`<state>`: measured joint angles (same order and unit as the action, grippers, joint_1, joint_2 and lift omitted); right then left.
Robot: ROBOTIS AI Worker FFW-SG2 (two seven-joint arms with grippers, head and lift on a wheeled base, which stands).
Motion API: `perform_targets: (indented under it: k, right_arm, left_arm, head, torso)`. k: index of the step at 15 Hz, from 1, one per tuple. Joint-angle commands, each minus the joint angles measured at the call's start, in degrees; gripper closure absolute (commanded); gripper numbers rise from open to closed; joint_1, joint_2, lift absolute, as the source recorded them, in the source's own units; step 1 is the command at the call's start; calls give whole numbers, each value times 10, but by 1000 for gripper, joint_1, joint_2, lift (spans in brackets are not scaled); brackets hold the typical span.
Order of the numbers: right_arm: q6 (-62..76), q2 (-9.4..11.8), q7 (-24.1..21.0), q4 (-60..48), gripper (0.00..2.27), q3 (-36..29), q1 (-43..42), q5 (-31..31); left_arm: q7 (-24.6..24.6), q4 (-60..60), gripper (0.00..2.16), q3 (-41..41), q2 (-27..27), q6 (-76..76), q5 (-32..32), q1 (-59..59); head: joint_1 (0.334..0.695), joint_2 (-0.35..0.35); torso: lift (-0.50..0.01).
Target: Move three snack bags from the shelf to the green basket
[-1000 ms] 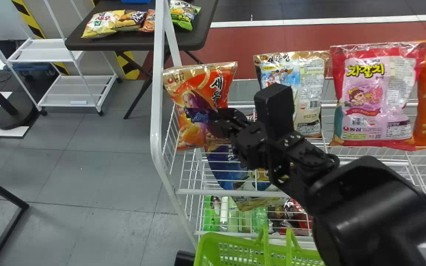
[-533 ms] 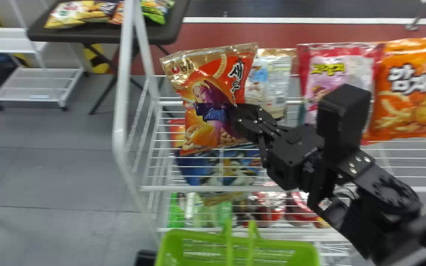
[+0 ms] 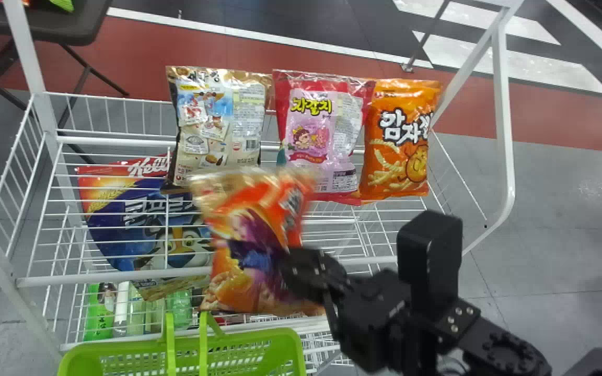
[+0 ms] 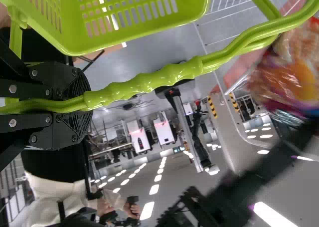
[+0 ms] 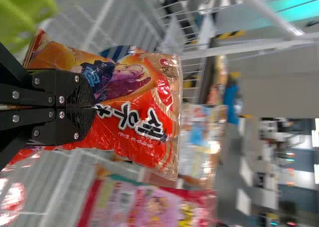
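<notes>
Jaws of the right gripper (image 5: 93, 107) are closed on the red-orange snack bag (image 3: 246, 243), held near the green basket (image 3: 254, 337); its handle (image 4: 149, 82) is clamped in the left gripper (image 4: 89, 101). If lowered off-line, the bag may be snagged by the raised handle.

Three snack bags (image 3: 215, 125) stand in a row along the wire shelf's (image 3: 97, 277) back; bottles (image 3: 120, 308) below left, basket (image 3: 238, 340) before them.
</notes>
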<state>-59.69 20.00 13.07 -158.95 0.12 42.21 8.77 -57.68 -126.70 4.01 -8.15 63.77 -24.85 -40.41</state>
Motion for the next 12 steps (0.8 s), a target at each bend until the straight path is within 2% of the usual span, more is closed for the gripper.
perform_targets:
  k: [1, 4, 7, 11, 12]
  right_arm:
    - [-81, -4, 10, -15, 2135, -7, 30, -16]
    - [-217, -16, 64, -22, 2135, -7, 38, -27]
    - [-269, -35, 106, -5, 2135, 9, 40, -26]
    - [-241, -54, 108, 44, 2125, 33, 21, -21]
    - [-232, -58, 108, 57, 2017, 33, 16, -13]
  left_arm:
    - [-1, -2, 1548, -12, 4, -3, -2, 2]
    - [-1, -1, 1548, -18, 9, -2, -3, 3]
    - [-1, -1, 1548, -19, 13, -2, -2, 3]
    - [2, -4, 1548, -14, 15, 0, 2, 4]
    - [4, -5, 1548, -14, 16, 0, 3, 4]
  head:
    - [695, -350]
    - [695, -350]
    - [695, -350]
    - [695, -350]
    - [695, -350]
  torso:
    - [-48]
    - [-48]
    - [-48]
    - [-48]
    - [-48]
